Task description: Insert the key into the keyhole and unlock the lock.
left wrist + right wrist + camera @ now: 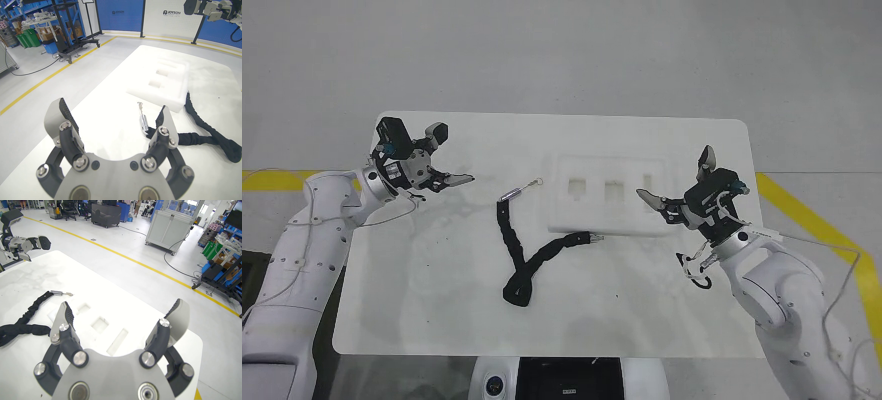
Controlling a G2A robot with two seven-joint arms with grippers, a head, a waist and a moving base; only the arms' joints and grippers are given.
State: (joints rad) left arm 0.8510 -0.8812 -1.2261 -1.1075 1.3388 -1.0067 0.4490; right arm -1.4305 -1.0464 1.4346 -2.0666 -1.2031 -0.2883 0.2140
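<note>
— Top view?
— Left gripper (pixel 450 155) and right gripper (pixel 677 175) spread wide and empty, well apart; chain lock (pixel 514 250) between.
— Left wrist?
— Key (pixel 140 107) seated in the lock's cylinder (pixel 143 123).
— Right wrist?
— Chain ends apart; probably unlocked already.

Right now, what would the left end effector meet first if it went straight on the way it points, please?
Probably bare table short of the foam tray; the lock lies just beside that line. Depth unclear.
</note>
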